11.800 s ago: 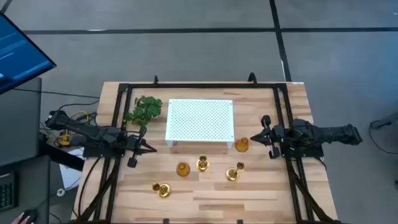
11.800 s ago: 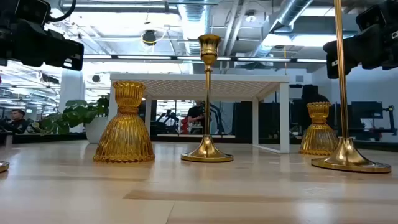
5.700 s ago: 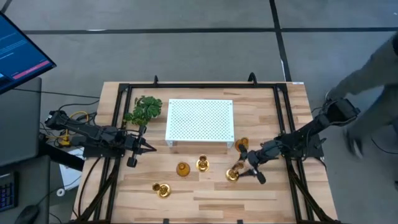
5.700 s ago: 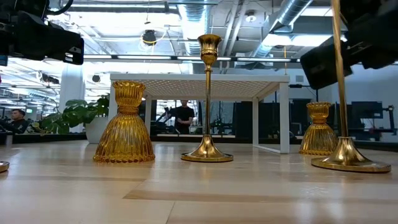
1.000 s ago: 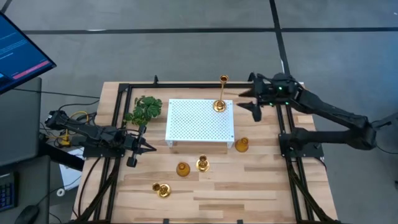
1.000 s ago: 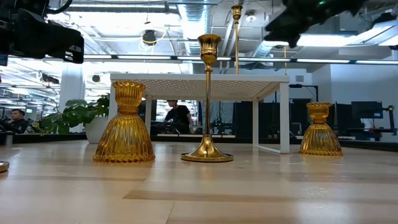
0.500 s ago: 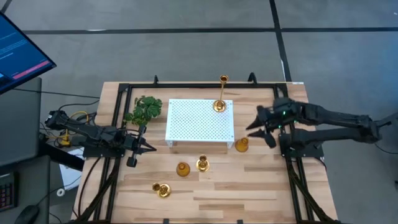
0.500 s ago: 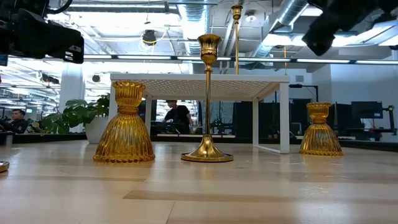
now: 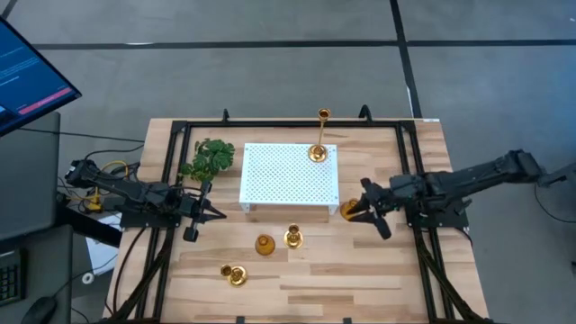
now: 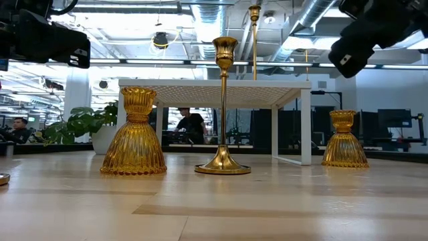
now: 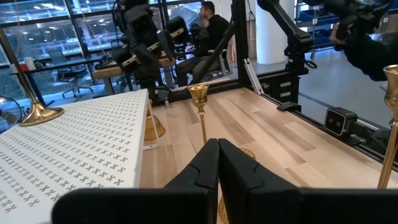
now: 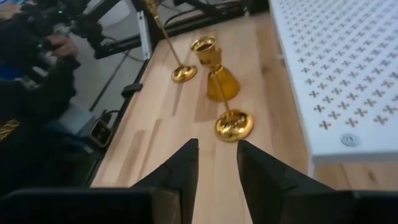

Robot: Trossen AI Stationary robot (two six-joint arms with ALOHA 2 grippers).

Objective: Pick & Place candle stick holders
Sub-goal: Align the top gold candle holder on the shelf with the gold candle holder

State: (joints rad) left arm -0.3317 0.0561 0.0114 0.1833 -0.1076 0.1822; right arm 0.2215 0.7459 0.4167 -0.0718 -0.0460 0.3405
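A tall slim candle stick holder [image 9: 319, 151] stands by its round base on the far right corner of the white perforated stand [image 9: 288, 175]. A squat amber holder [image 9: 349, 211] sits on the table at the stand's near right corner. My right gripper [image 9: 358, 214] hovers open above it, well clear in the low view [image 10: 349, 55]. A second squat holder [image 9: 264, 244] and a slim one [image 9: 292, 238] stand in front of the stand. Another slim one [image 9: 236, 274] is nearer the front edge. My left gripper [image 9: 220, 215] waits shut at the stand's left.
A green leafy plant stands in a white pot at the stand's far left corner. Black frame rails [image 9: 409, 153] run along the table's sides and back. Bare wood [image 9: 360, 279] lies at the front right. People sit in the room beyond the table.
My right gripper has swung from beside the tall holder at the stand's far right corner toward the table's near edge. It now sits above the squat holder at the stand's near right corner. The tall holder stays standing on the stand.
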